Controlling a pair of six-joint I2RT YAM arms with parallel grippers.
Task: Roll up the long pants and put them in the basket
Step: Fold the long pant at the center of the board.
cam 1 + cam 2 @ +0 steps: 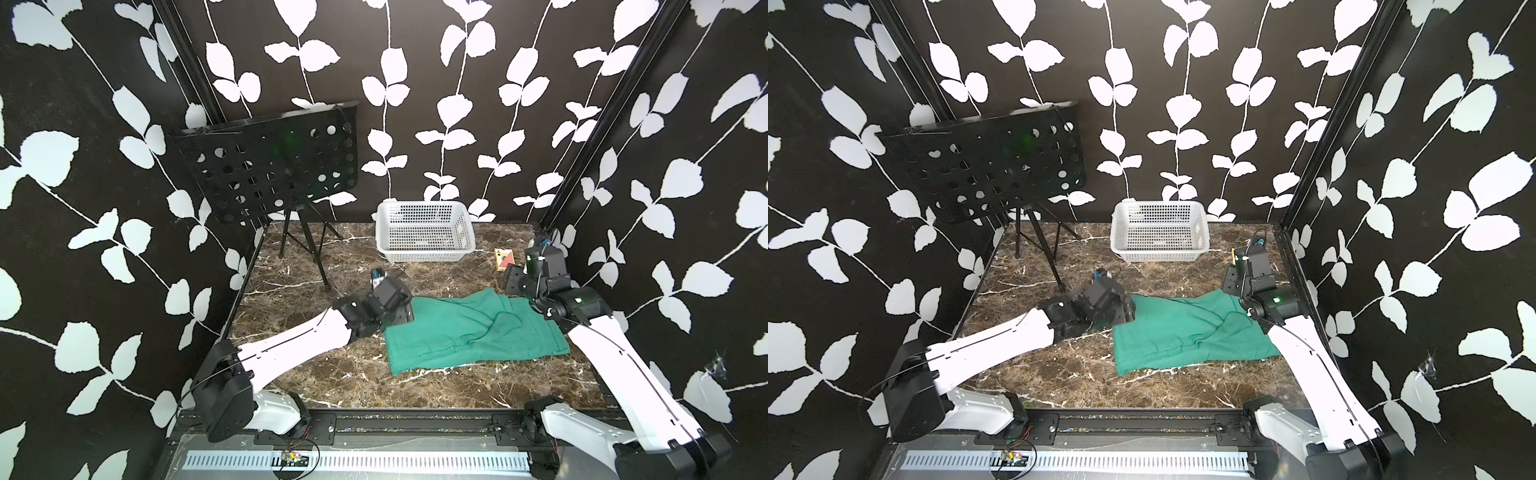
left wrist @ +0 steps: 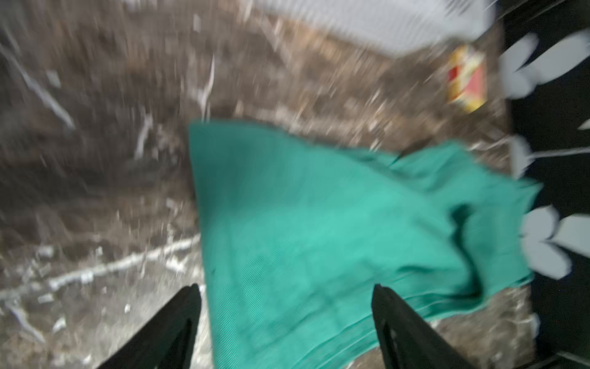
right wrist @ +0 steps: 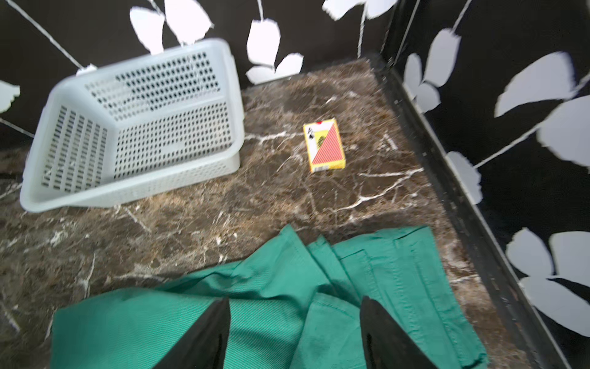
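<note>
**Long pants (image 1: 478,332) folded flat, roll not yet begun**

In both top views the long pants (image 1: 1192,332) lie as a flat, roughly rectangular teal stack on the right half of the marble bench (image 1: 332,374). They sit well apart from the white basket (image 1: 419,243) at the back and from the small card box (image 1: 503,261). A soft ridge and a loose flap cross the middle, and we see no coiled part anywhere. Our left fingers (image 1: 405,313) hang at the cloth's left edge, and our right fingers (image 1: 512,282) above its back part, short of the right end.

The left wrist view is blurred. Our left fingers (image 2: 178,319) stand wide apart with the straight edge of the pants (image 2: 319,223) between them, and they grip nothing. The cloth looks matte and finely ribbed, with several plies showing along one side.

In the right wrist view our right fingers (image 3: 207,335) are parted above the pants (image 3: 223,313) with nothing pinched. Stitched hems and overlapping layers show here, slightly rumpled.

We judge the folding into a strip done and the whole roll left to do.
</note>
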